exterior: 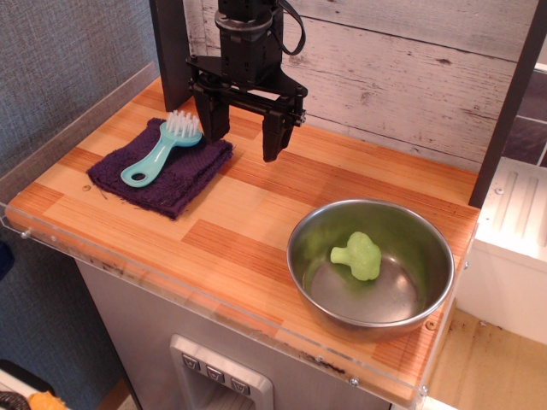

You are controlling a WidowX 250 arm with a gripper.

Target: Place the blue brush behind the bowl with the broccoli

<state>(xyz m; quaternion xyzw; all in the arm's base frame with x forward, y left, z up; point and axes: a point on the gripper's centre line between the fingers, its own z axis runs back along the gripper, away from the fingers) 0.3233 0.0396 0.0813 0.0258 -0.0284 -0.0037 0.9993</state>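
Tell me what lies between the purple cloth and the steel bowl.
Nothing: in the only view, just bare wooden countertop runs between the purple cloth and the bowl. The open gripper hangs farther back, near the brush.

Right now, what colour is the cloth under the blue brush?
Dark purple. The cloth shows clearly in the observation image, with the blue brush lying on it.

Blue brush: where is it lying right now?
The blue brush lies on the purple cloth at the counter's left rear, bristles toward the back, just left of the open hand, far from the bowl.
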